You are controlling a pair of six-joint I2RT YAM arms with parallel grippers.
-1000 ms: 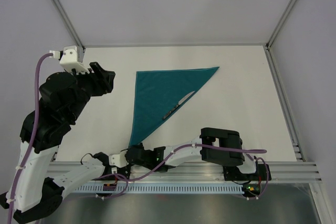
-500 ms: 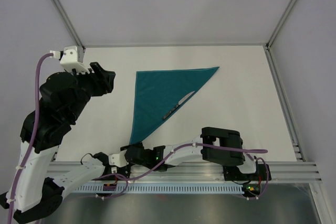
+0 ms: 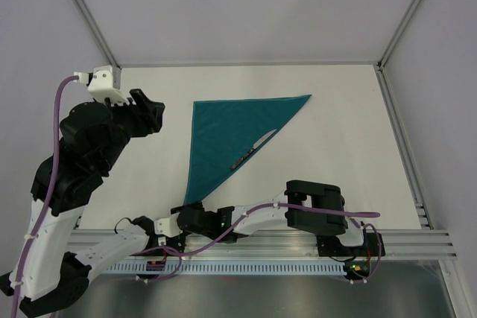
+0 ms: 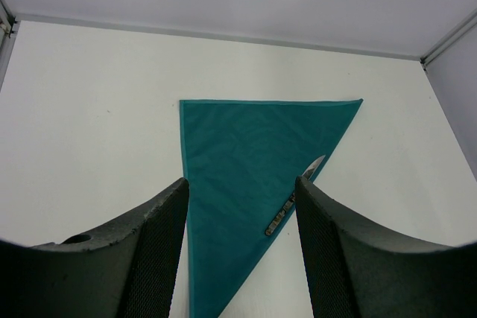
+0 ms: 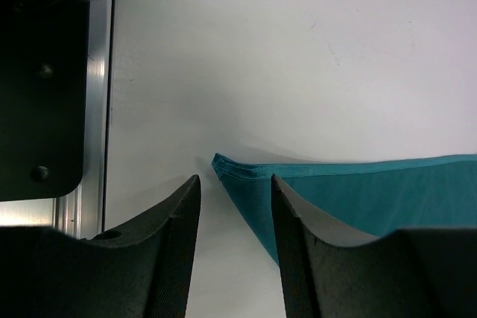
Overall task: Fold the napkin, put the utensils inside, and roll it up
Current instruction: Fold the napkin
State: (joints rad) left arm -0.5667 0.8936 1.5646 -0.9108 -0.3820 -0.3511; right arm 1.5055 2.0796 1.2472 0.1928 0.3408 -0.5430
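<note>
The teal napkin (image 3: 227,135) lies folded into a triangle on the white table, its long tip pointing toward the arms. One of the utensils, a knife (image 3: 254,147), rests on the cloth along the diagonal edge, blade toward the far right. My right gripper (image 3: 183,215) sits low at the napkin's near tip, open. In the right wrist view that napkin tip (image 5: 223,163) lies just ahead of the gripper (image 5: 235,178), touching neither finger. My left gripper (image 3: 153,112) hangs high at the left, open and empty. Its wrist view shows the gripper (image 4: 241,182) over the napkin (image 4: 238,147) and knife (image 4: 293,199).
A ribbed aluminium rail (image 3: 298,240) runs along the near edge, close behind the right gripper and also seen in the right wrist view as the rail (image 5: 93,109). Metal frame posts (image 3: 86,13) and pale walls bound the table. A purple cable (image 3: 52,154) loops along the left arm.
The right gripper has opened and let go of the napkin's near tip. The left arm has barely shifted.
</note>
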